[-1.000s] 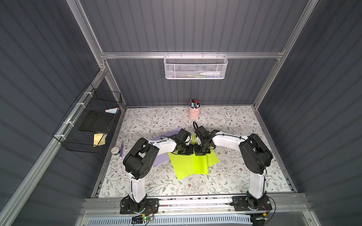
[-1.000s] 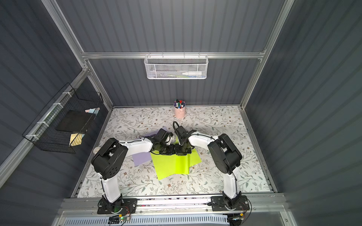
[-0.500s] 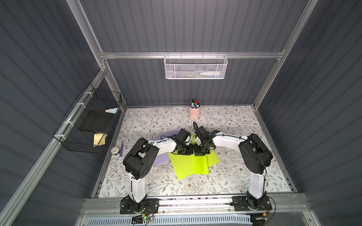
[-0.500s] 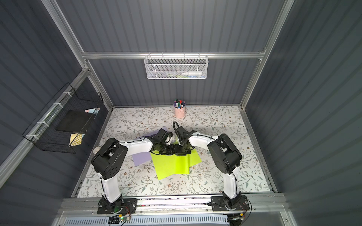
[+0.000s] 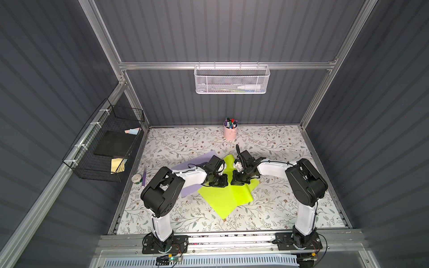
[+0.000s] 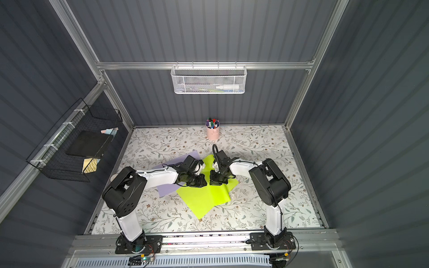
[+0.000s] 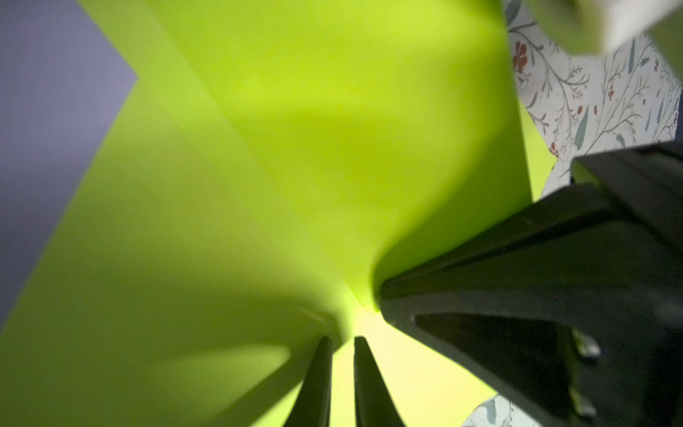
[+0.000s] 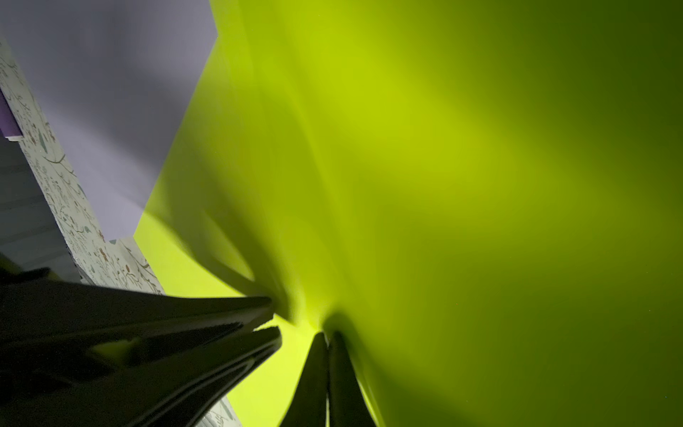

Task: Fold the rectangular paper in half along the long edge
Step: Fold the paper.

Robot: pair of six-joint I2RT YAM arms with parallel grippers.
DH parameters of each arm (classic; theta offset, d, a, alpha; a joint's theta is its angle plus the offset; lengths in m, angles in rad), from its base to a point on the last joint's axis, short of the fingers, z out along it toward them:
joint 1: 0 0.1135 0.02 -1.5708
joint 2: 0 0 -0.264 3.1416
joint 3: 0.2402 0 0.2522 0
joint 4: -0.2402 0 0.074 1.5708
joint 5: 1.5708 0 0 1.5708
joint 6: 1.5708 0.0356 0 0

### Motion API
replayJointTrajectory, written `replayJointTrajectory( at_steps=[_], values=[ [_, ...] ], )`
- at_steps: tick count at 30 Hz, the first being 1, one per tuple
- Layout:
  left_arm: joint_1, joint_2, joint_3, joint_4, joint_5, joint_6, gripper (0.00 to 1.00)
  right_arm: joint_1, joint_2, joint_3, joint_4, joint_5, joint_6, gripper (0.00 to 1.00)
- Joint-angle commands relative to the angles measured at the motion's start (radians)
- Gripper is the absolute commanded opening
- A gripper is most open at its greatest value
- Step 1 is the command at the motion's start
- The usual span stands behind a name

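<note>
Lime paper point(image 5: 228, 197) spread on the floral counter point(image 5: 278, 143), drawn up into a ridge under both grippers. Ridge pinched by right gripper point(image 8: 328, 335), jaws closed on it. Left gripper point(image 7: 342, 341) set tip to tip beside it, jaws narrowly parted; any hold cannot be told. Purple sheet point(image 5: 197, 160) partly overlapped, beyond left gripper.

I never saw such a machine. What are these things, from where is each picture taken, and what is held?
Two robot arms, left and right, stand at the front of a flowered table. The two wide pictures look down from overhead; the two blurry close ones come from cameras on the wrists. On the table are a green paper, a purple paper partly under it, and a pink cup of pens. The right arm's fingers are shut and seem to pinch a raised fold of the green paper. The left arm's fingers stand slightly apart.
</note>
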Motion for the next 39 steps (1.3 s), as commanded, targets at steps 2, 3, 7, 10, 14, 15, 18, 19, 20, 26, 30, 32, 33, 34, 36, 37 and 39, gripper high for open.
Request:
replayJointTrajectory(
  at_steps=[2,3,7,10,14,15,18,19,20,26,30,32,33,34,36,37,39],
  values=[
    [0.009,-0.078,-0.021,0.018,-0.033,-0.027,0.2,0.0,0.041,-0.03,-0.022,0.02,0.003,0.07],
    [0.015,-0.086,-0.023,0.031,-0.033,-0.033,0.21,0.001,0.044,-0.03,-0.023,0.018,0.002,0.07],
    [0.038,-0.082,-0.003,0.083,-0.02,-0.056,0.27,0.002,0.042,-0.031,-0.03,0.021,-0.004,0.07],
    [0.038,-0.028,0.06,0.076,-0.003,-0.038,0.27,0.002,0.042,-0.031,-0.032,0.022,-0.007,0.07],
    [0.038,0.046,0.118,0.083,0.035,-0.04,0.27,0.001,0.042,-0.031,-0.032,0.021,-0.008,0.07],
    [0.038,0.056,0.125,0.085,0.038,-0.04,0.26,0.001,0.041,-0.033,-0.035,0.023,-0.009,0.07],
    [0.038,0.074,0.137,0.103,0.047,-0.043,0.26,0.002,0.04,-0.036,-0.032,0.023,-0.01,0.06],
    [0.038,0.084,0.146,0.097,0.045,-0.041,0.26,0.001,0.041,-0.035,-0.031,0.023,-0.01,0.07],
    [0.039,0.094,0.152,0.089,0.04,-0.04,0.26,0.001,0.041,-0.035,-0.033,0.023,-0.01,0.06],
    [0.039,0.135,0.151,0.071,0.023,-0.046,0.23,0.002,0.037,-0.038,-0.03,0.022,-0.012,0.06],
    [0.039,0.155,0.15,0.051,0.017,-0.046,0.2,0.002,0.029,-0.041,-0.03,0.018,-0.012,0.06],
    [0.038,0.16,0.149,0.045,0.018,-0.045,0.19,0.002,0.023,-0.042,-0.031,0.017,-0.011,0.06],
    [0.038,0.165,0.149,0.042,0.018,-0.044,0.19,0.002,0.019,-0.041,-0.033,0.016,-0.011,0.06],
    [0.038,0.167,0.146,0.038,0.018,-0.043,0.19,0.002,0.012,-0.038,-0.038,0.016,-0.012,0.07],
    [0.038,0.173,0.142,0.033,0.017,-0.042,0.18,0.002,-0.005,-0.032,-0.048,0.016,-0.016,0.07],
    [0.039,0.178,0.139,0.031,0.018,-0.042,0.18,-0.002,-0.019,-0.026,-0.058,0.016,-0.017,0.08],
    [0.038,0.182,0.133,0.031,0.017,-0.043,0.16,-0.016,-0.056,-0.019,-0.072,-0.004,-0.018,0.09]
  ],
)
